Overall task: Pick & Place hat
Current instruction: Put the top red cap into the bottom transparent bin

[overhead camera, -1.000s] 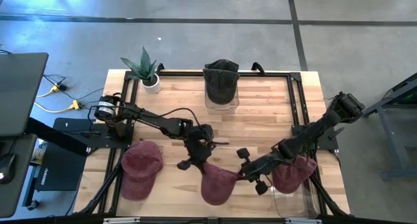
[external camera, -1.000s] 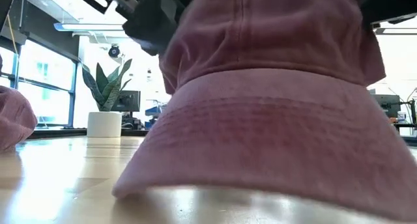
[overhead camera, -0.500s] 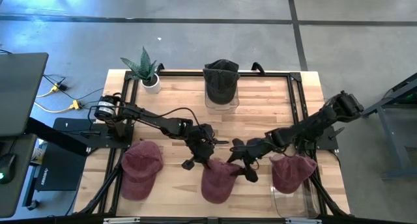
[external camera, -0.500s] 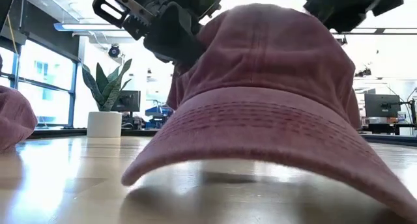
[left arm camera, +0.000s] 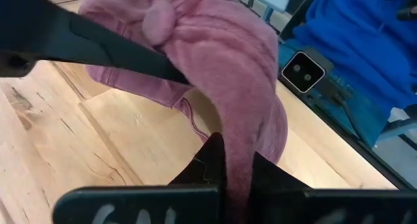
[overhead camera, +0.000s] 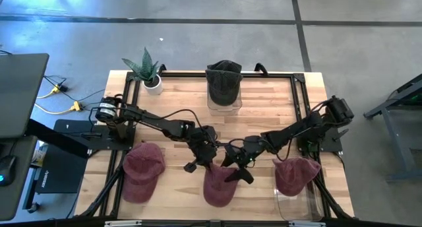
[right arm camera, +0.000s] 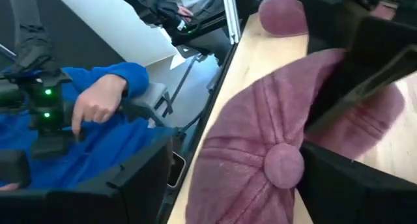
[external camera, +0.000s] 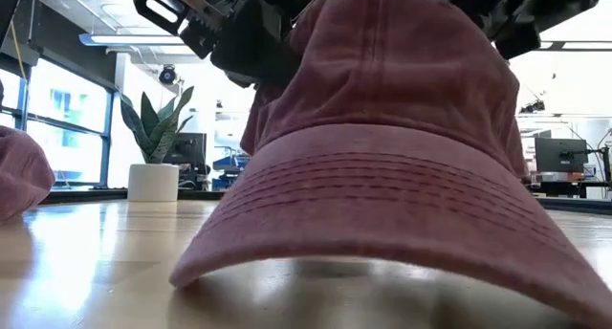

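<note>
Your left gripper (overhead camera: 206,153) sits near the middle of the table's (overhead camera: 264,121) near half, clenched on the back of the pink hat (overhead camera: 217,184). In the left wrist view its fingers (left arm camera: 212,162) pinch a fold of the hat's fabric (left arm camera: 228,87) between them.

The hat's crown is by the near edge of the table at its centre; in the low view its brim (external camera: 402,209) curves down close to the wood, and the crown is lifted at the back where the left gripper holds it.

Your right gripper (overhead camera: 239,162) is just beside the hat's crown on the right, with its jaws spread wide and released. In the right wrist view the crown and its top button (right arm camera: 283,165) lie between the fingers (right arm camera: 352,185), not pinched.

A second pink hat (overhead camera: 142,171) lies at the near left corner and a third (overhead camera: 295,175) at the near right corner. A dark hat (overhead camera: 224,82) stands at the middle of the far edge, and a potted plant (overhead camera: 146,72) at the far left corner.

The right wrist view shows a person's hand (right arm camera: 98,103) and blue sleeve beyond the table.
</note>
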`<move>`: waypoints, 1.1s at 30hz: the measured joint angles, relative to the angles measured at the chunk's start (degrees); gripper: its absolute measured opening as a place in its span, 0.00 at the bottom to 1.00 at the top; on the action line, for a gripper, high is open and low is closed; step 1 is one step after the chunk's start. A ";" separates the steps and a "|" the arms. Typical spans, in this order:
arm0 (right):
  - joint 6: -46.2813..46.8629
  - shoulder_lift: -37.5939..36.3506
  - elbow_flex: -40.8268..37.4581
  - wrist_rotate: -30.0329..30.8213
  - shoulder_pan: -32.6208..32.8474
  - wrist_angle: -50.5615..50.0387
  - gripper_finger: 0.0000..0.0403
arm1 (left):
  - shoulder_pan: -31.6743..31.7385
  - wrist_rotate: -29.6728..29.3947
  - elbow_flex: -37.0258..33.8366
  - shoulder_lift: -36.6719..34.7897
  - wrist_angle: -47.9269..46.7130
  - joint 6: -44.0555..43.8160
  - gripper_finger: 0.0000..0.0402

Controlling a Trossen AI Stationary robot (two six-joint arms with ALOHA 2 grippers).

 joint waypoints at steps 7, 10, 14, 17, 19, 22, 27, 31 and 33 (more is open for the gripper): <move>-1.52 0.00 0.00 -0.38 -0.12 -0.97 0.50 | 0.01 4.14 0.00 0.00 1.27 -0.06 0.01; -1.72 0.00 0.00 -0.46 -0.10 -1.13 0.35 | 0.00 5.35 0.00 0.00 1.40 -0.02 0.04; -2.85 -0.02 0.00 -0.49 -0.10 -3.11 0.14 | 0.02 5.49 0.00 0.00 1.46 -0.04 0.14; -5.72 -0.43 0.00 -0.45 -0.09 -5.09 0.03 | 0.17 6.73 0.00 0.00 1.02 -0.41 0.26; -5.58 -1.23 -0.02 -0.09 0.21 -7.25 0.04 | 1.01 9.86 0.00 -0.01 -0.29 -0.43 0.34; -6.41 -3.39 -0.04 0.10 1.21 -9.62 0.05 | 2.77 11.37 -0.07 -2.39 -7.80 -0.43 0.47; -11.51 -10.36 -0.07 0.52 3.74 -15.43 0.02 | 5.04 0.19 -0.16 -5.99 -20.23 -1.36 0.61; -18.14 -18.69 -0.07 8.16 6.79 -25.50 0.02 | 4.71 -9.98 -0.06 -8.72 -25.66 -2.70 0.67; -22.07 -23.29 0.32 11.84 8.53 -31.87 0.01 | 3.59 -13.89 -0.13 -9.26 -26.00 -4.39 0.68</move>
